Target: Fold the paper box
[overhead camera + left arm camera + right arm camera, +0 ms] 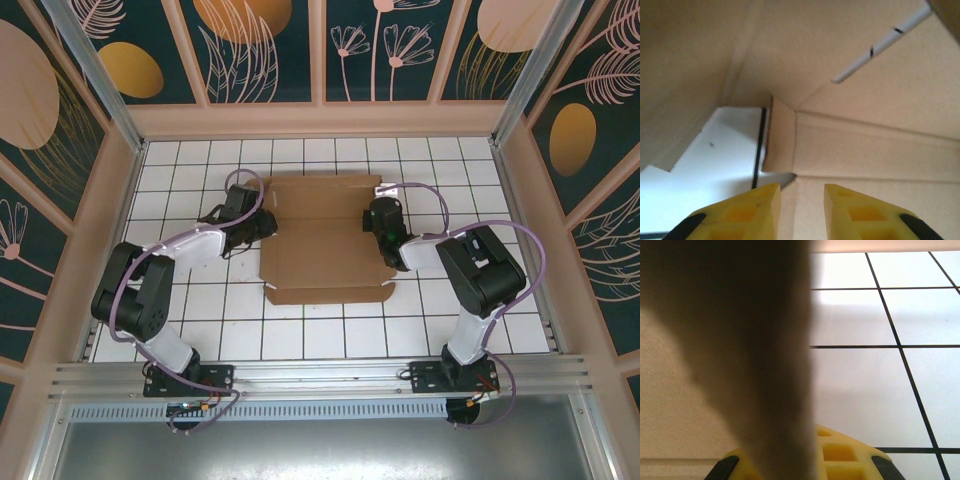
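The paper box (325, 245) lies as a flat brown die-cut sheet in the middle of the white tiled table (200, 320). My left gripper (265, 226) is at its left edge. In the left wrist view the yellow fingertips (760, 207) of the left gripper (802, 210) stand apart, open, over a creased panel of the paper box (865, 145) beside a raised flap. My right gripper (372, 222) is at the sheet's right edge. In the right wrist view a blurred brown flap of the paper box (755, 340) rises through the right gripper (790, 460), which is shut on it.
Patterned walls with pale wooden frames (320, 118) enclose the table on three sides. An aluminium rail (320, 375) carrying both arm bases runs along the near edge. Bare tiles (865, 390) lie to the right of the box and bare tiles (725, 145) to its left.
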